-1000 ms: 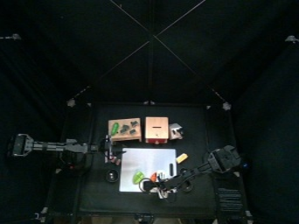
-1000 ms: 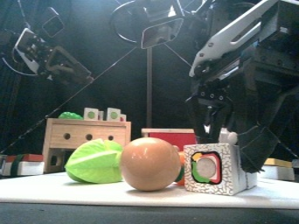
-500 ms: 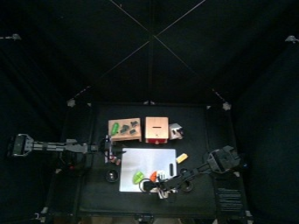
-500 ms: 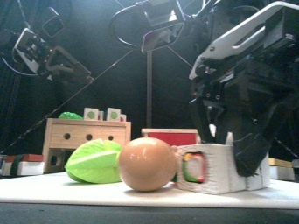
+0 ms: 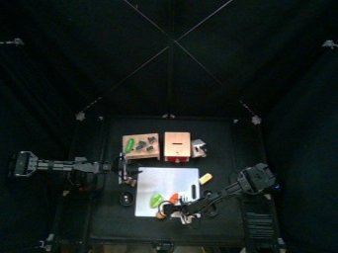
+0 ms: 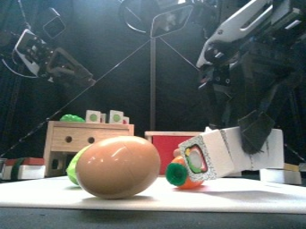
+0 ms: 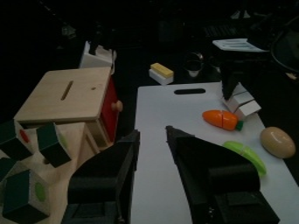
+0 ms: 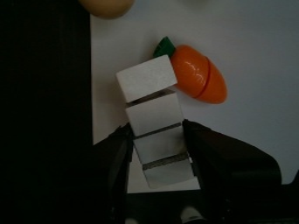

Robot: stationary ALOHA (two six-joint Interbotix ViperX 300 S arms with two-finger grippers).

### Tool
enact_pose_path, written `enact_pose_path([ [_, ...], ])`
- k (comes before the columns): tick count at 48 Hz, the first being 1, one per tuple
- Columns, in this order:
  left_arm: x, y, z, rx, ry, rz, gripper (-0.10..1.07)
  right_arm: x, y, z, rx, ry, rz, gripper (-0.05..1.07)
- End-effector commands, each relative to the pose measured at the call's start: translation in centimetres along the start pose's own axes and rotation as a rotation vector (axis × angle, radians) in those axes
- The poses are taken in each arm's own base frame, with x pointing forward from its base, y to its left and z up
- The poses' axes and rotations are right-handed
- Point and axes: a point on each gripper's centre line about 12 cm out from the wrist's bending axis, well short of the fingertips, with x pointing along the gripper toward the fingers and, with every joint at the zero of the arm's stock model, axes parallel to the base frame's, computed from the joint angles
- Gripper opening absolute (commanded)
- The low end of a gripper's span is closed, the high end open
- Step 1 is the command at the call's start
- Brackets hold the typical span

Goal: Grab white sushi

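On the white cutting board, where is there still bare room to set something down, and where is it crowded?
Bare: the cutting board stretch nearest the wooden box and handle slot. Crowded: the far side, where white sushi in the right gripper, carrot, egg and a green piece cluster.

Dim black pen, bright lit white board (image 7: 187, 157), overhead lamp glare, blurred foreground egg (image 6: 116, 166)

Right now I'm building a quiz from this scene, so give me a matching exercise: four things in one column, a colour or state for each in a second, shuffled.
Things:
1. white sushi
2. egg
3. carrot
4. left claw

States:
A. orange with a green top
B. empty, hanging off the board
C. tan, lying on the cutting board
D. between the right claw's jaws, tilted

Pairs: 1-D, 2-C, 3-A, 4-B
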Motion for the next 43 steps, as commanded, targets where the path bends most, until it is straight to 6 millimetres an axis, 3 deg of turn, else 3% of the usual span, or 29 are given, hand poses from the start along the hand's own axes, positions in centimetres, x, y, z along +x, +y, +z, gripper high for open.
enact_pose_path([
  [1, 0.1, 0.1, 0.5, 0.0, -0.014, 0.001, 0.73, -2.5, -0.4, 0.8, 0.01, -0.062, 0.01, 0.6],
  [43, 0.1, 0.1, 0.2, -0.004, 0.003, 0.004, 0.73, -5.1, -1.3, 0.5, 0.04, -0.055, -0.009, 0.6],
])
